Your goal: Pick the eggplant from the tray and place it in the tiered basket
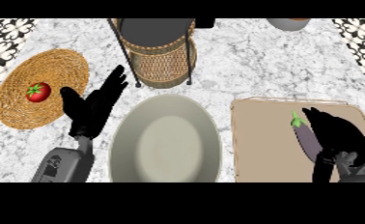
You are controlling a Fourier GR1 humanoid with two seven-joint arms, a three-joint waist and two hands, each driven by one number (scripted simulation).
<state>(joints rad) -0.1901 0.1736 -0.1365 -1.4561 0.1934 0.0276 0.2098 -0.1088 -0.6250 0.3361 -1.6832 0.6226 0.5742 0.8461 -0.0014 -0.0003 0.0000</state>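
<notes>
Eggplant (306, 134) lies on the tray (264, 141) at my 4 o'clock, right hand (335, 133) curling over it to grasp, left hand (92, 105) resting open at 9, basket (158, 49) waiting at 12.

Colours and patterns on the white, grey-veined marble desk (242, 68).
Purple eggplant (306, 135) with green cap on a tan tray (267, 146); red tomato (37, 92), green-topped, on a golden woven mat (53, 73); pale grey-beige plate (166, 141); brown wicker tiered basket (158, 49) in dark wire frame; both hands black, left (89, 105) and right (335, 131).
</notes>
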